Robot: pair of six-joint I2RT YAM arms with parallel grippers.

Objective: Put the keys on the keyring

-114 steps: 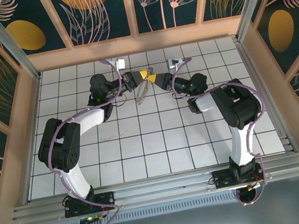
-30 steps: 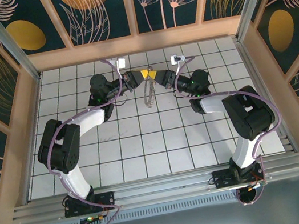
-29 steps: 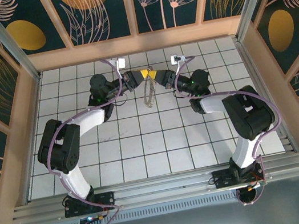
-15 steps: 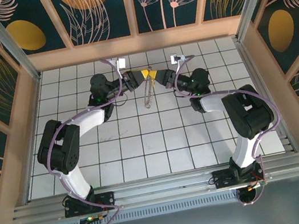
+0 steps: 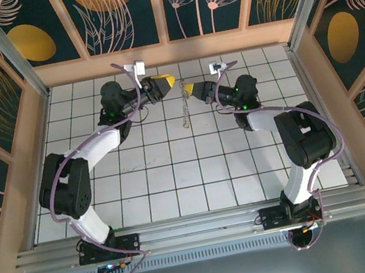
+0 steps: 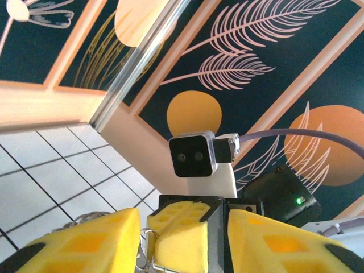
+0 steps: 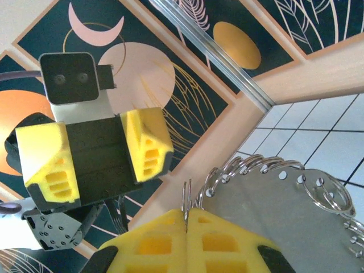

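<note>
Two yellow pads of the right gripper (image 7: 185, 215) pressed shut on the thin wire of the keyring (image 7: 273, 196), up over the far middle of the tiled table (image 5: 176, 180). Hanging from that pinch toward the near side, the silvery loop with small rings bunched along its rim. Just left of it, apart from the ring and holding nothing, the left gripper (image 5: 167, 83), pads spread, facing the right one.

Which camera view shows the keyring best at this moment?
The right wrist view: the keyring is close and large there, its rim and small loops clear, pinched by the right hand. The top view shows the keyring as a tiny thin shape by that hand. The left wrist view shows a bit of wire, probably its rim.
</note>
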